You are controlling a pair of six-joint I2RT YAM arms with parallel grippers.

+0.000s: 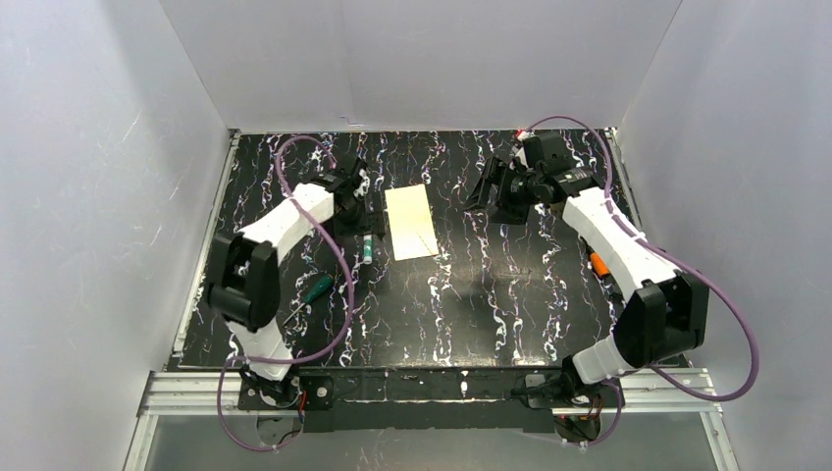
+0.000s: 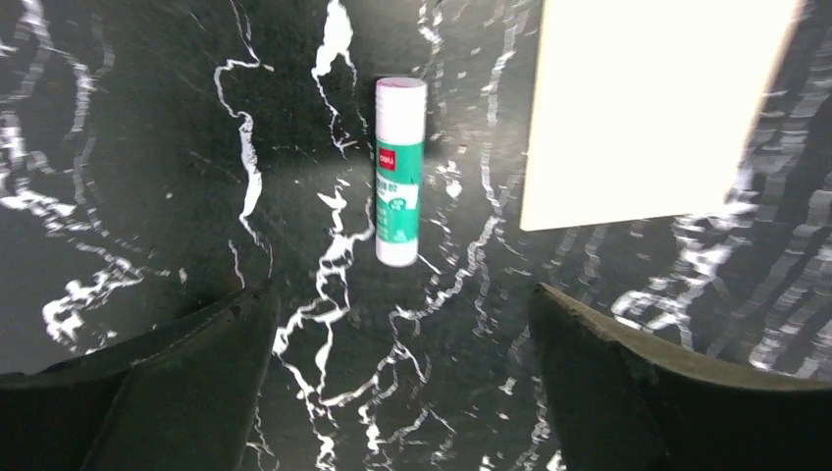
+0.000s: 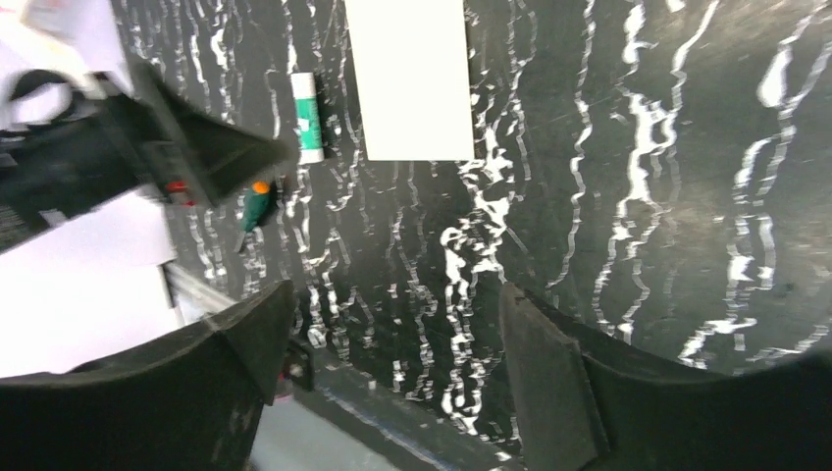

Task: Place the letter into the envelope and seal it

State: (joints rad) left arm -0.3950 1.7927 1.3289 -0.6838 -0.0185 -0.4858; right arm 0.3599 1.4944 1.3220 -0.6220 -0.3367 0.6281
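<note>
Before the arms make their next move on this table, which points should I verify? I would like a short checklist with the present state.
1. Left gripper open and empty: ok.
2. Right gripper open and empty: ok.
3. Pale paper sheet lies flat between the grippers, neither touching it: ok.
4. Letter and envelope told apart: cannot tell; only one pale rectangle shows.
5. Glue stick lies apart from the sheet: ok.
6. Flap sealed: cannot tell.

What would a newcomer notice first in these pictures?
A pale tan rectangular paper sheet stands out bright near the middle of the black white-veined marbled table. A green-and-white plastic glue stick lies just left of it, apart, and open jaws of both arms flank the sheet.
</note>
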